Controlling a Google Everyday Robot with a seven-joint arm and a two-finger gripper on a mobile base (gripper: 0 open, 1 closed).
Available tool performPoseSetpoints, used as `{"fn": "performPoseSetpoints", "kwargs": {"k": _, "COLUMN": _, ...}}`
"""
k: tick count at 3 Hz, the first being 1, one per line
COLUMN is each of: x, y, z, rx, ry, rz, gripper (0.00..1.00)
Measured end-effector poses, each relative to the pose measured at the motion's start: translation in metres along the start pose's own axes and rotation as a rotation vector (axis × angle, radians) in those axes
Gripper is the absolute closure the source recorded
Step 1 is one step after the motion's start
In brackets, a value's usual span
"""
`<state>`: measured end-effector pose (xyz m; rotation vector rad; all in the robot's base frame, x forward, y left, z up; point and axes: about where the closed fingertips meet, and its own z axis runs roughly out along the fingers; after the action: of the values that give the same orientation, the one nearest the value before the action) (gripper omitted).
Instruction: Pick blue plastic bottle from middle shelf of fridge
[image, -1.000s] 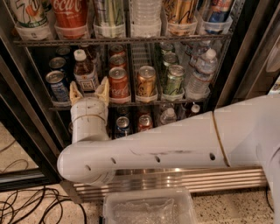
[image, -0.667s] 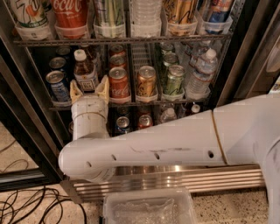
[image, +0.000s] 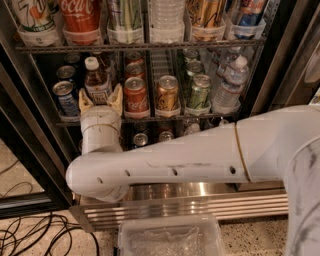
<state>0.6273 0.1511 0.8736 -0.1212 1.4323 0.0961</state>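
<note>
The gripper (image: 101, 93) is at the shelf (image: 151, 118), about 10 o'clock in view. Its jaws are spread, one on either side of the bottle (image: 97, 81). They hide the bottle's base, and contact is unclear. The fridge (image: 200, 192) top is cut off.

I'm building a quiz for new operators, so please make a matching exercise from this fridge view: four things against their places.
Things: 1 blue plastic bottle; 2 gripper; 3 clear water bottle; 4 gold can.
Places: A right end of the middle shelf; B between red can and green can; C in front of the bottle, jaws apart; D behind the gripper, beside the blue-and-silver can.
Pairs: 1-D; 2-C; 3-A; 4-B.
</note>
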Motion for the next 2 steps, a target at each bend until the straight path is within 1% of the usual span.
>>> {"fn": "performPoseSetpoints", "kwargs": {"k": 1, "x": 0.000, "y": 0.000, "z": 0.009, "rx": 0.008, "ry": -0.006, "rz": 0.008, "gripper": 0.35}}
{"fn": "performPoseSetpoints", "kwargs": {"k": 2, "x": 0.000, "y": -0.006, "z": 0.019, "rx": 0.025, "ry": -0.011, "rz": 0.017, "gripper": 0.35}}
